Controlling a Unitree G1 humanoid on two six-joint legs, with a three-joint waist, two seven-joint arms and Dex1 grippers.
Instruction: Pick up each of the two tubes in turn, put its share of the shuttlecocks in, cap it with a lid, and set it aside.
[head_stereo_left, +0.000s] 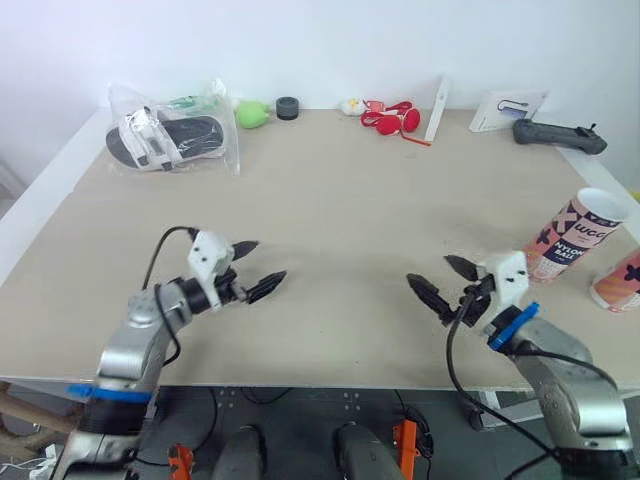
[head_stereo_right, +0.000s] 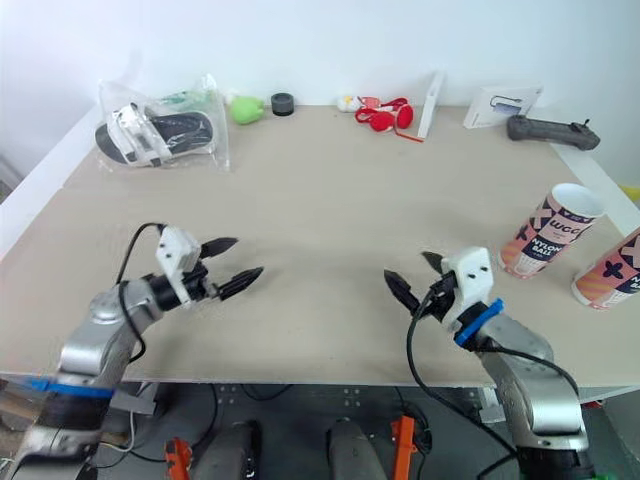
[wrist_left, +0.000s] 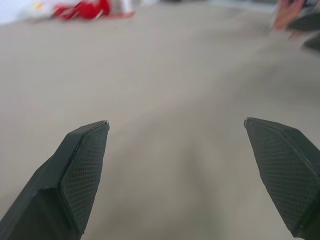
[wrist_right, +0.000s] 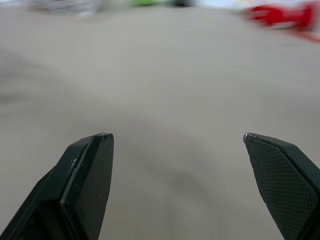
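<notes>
Right fingers (head_stereo_left: 430, 298) are spread wide and empty, low over the surface (head_stereo_left: 340, 220). The left fingers (head_stereo_left: 265, 287) are parted too and hold nothing.

The standing tube (head_stereo_left: 578, 235) is upright with its open mouth up. It is near the right fingers, to their right and a little farther back, so the right arm is clearly the nearer one. The left fingers are well apart from it. Nothing lies between the right fingers and that tube.

The second tube (head_stereo_left: 618, 282) is just beside the standing tube on its near right side, tilted; whether it lies or leans I cannot tell.

Well behind the standing tube is a black controller (head_stereo_left: 558, 135). Far to the tube's left at the back are a red thing (head_stereo_left: 392, 118) and a bagged sandal (head_stereo_left: 170, 135).
</notes>
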